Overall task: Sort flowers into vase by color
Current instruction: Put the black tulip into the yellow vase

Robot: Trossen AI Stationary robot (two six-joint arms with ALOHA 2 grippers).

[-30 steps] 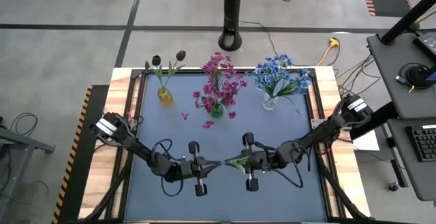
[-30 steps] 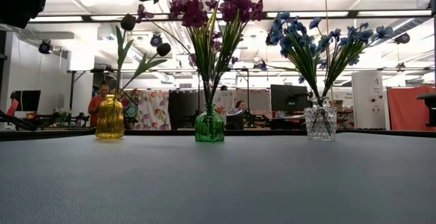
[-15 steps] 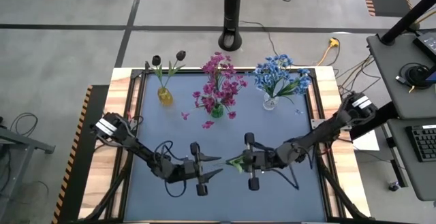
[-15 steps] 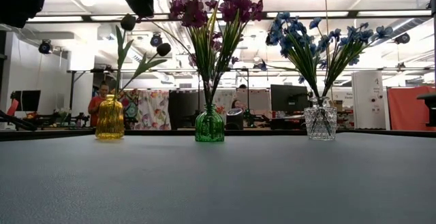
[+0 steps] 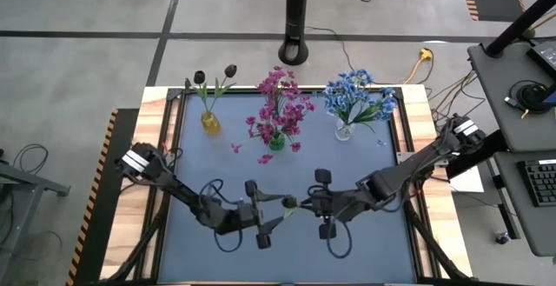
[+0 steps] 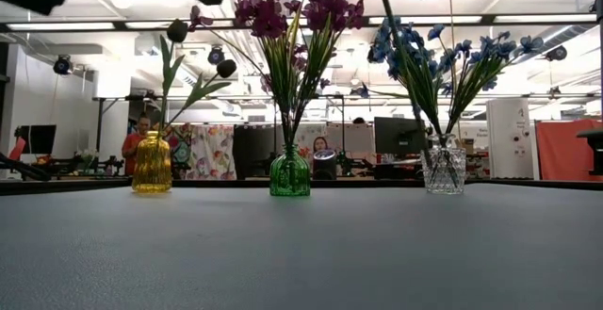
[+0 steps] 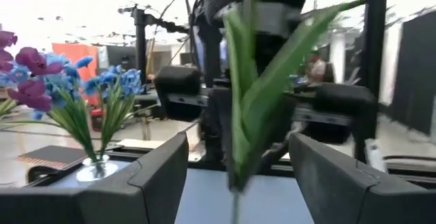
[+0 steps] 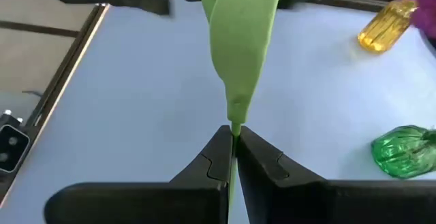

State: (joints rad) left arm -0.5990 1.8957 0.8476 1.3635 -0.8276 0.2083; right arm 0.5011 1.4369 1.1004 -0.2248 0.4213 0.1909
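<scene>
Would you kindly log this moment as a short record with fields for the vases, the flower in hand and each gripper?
yellow vase: dark buds
green vase: magenta flowers
clear vase: blue flowers
loose stem: green leaves, above the mat between both grippers
right gripper: shut on loose stem
left gripper: open, fingers either side of the stem

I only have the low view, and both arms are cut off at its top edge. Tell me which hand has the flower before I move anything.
Observer: The right hand is shut on a green stem, just below its leaf.
Operator: Give me the left hand.
Observer: The left hand is open, with its fingers on either side of that stem.
Operator: Place them on the table.
Observer: From above, both hands meet over the middle of the table, on the side away from the vases and roughly in line with the green vase.
</scene>
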